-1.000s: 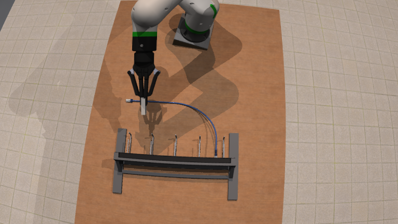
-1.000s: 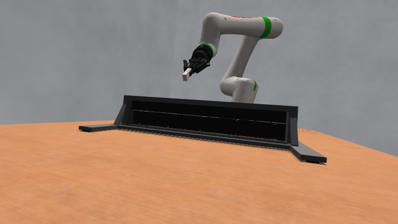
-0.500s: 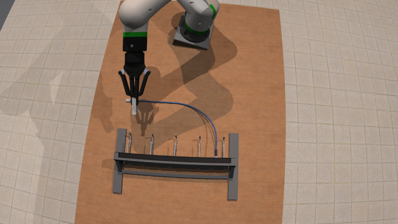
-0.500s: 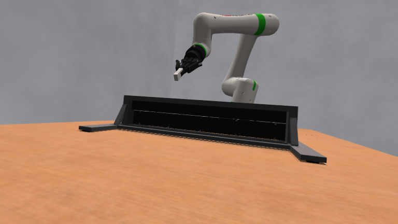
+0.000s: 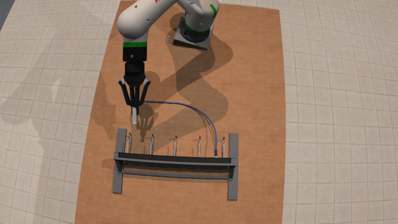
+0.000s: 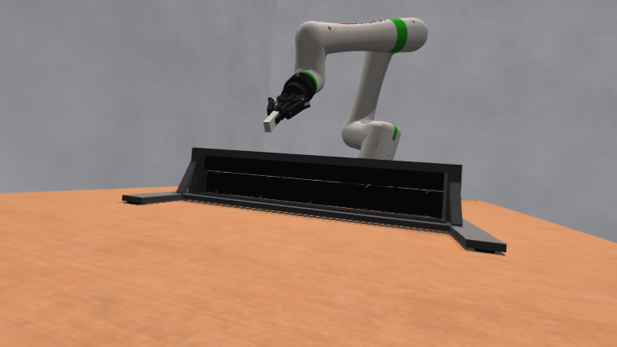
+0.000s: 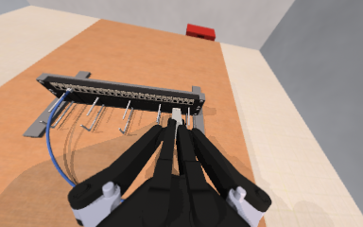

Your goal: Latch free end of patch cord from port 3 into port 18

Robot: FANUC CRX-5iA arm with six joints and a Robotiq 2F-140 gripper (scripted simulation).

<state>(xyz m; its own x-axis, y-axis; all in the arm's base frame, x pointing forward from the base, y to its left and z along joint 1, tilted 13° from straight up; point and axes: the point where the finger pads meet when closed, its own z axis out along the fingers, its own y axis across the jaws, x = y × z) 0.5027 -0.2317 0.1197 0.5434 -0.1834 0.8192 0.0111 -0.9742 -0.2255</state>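
Observation:
My gripper [image 5: 134, 115] [image 6: 270, 121] [image 7: 175, 113] is shut, with nothing seen between its pale fingertips. It hangs above the table on the robot's side of the rack [image 5: 117, 180] [image 6: 318, 157] [image 7: 125, 86], towards the high-numbered ports. The blue patch cord [image 5: 216, 139] [image 7: 48, 132] runs from its plug [image 5: 215, 156] [image 7: 69, 90] in the rack's low-numbered end and curves back towards the robot. In the top view it passes out of sight behind the gripper, so its free end is hidden. In the wrist view the fingers cover part of it too. The port numbers are too small to read.
Several thin metal rods [image 5: 175, 145] [image 7: 128, 110] with bent tips stick out from the rack's port side. The rack's grey feet [image 5: 233, 165] rest on the wooden table [image 5: 255, 92] [image 6: 227, 279]. A red box [image 7: 200, 32] stands far beyond the rack. The table's side edge is near the gripper.

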